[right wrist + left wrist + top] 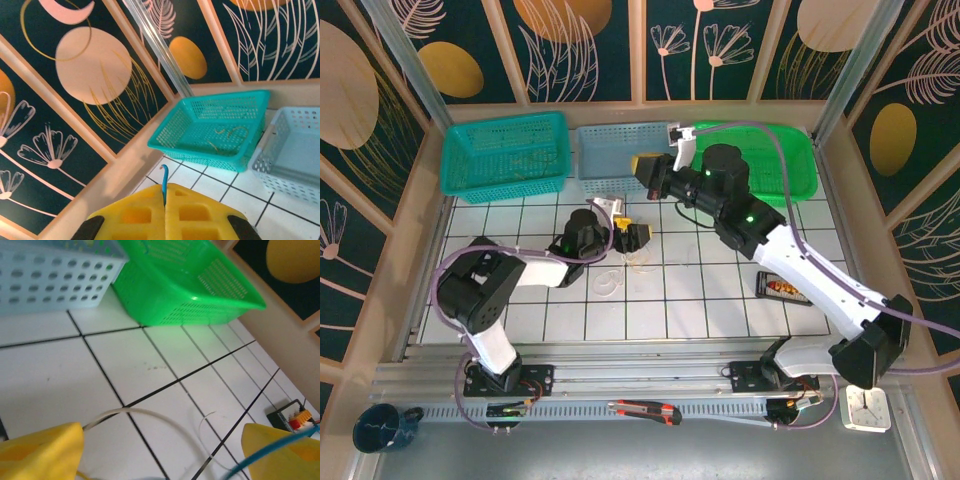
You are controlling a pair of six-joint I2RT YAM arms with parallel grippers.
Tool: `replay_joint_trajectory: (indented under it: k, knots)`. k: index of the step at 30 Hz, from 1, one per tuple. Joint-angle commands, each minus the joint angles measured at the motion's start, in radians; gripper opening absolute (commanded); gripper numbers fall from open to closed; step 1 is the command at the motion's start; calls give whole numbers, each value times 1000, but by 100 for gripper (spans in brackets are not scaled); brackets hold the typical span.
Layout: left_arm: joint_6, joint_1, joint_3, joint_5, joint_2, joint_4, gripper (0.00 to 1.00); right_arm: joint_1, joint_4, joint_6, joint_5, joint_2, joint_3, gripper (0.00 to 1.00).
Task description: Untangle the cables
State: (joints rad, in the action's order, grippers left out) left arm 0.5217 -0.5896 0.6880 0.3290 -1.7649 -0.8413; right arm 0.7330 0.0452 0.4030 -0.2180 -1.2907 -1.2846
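Blue cable (163, 177) pinched in closed right end effector (164, 194); white cable (135, 410) between spread jaws of left end effector (165, 450).

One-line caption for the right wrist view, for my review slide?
Right gripper shut on a thin blue cable, with the teal basket beyond.

- A thin white cable (150, 413) ran between the parted jaws of the left gripper (162, 442); a blue cable (270, 450) crossed one finger.
- Ahead of those jaws the tiled table (150, 360) lay open as far as the green basket (190, 290) and pale blue basket (50, 275).
- A small black tray (292, 417) stood off to one side.
- The jaws of the right gripper (164, 195), pressed together on the blue cable, had open air ahead, with the teal basket (220, 130) below and beyond.
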Motion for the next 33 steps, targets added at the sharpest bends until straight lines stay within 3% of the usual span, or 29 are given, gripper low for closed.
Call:
replay_joint_trajectory:
  k: [1, 5, 13, 18, 24, 33]
  knots:
    - [17, -4, -17, -4, -38, -87, 76, 6, 60, 18, 12, 61, -71, 0]
    - [36, -3, -59, -1, -66, -127, 67, 4, 87, 5, 37, 81, -111, 0]
    - [61, -4, -123, 0, -53, -168, 67, -75, 103, -28, 81, 70, -179, 0]
    - [81, -3, -130, 12, -7, -162, 77, -195, 118, 1, 83, 54, -166, 0]
    - [124, -4, -98, 51, 45, -125, 98, -355, 146, 9, 106, 2, -120, 0]
    - [157, -4, -19, 69, 117, -1, 99, -559, 204, 71, 113, -162, -96, 0]
